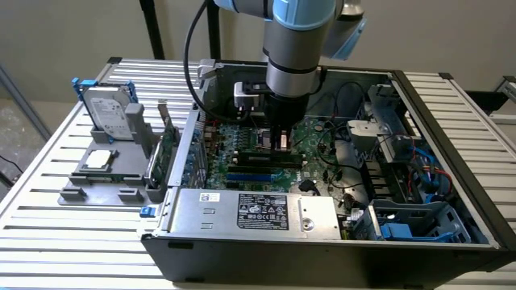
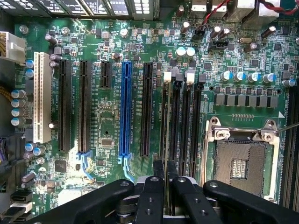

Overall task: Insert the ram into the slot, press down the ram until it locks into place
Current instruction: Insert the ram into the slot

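Claw [image 2: 165, 165] covers part of the slot [image 2: 164, 121] (ram [image 2: 165, 191] chips hidden)

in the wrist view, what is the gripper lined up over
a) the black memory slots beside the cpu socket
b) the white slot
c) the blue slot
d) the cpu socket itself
a: the gripper sits over the near end of the black memory slots, which lie between the blue slot and the cpu socket.

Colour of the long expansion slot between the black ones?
Blue; the expansion slot shows best in the wrist view.
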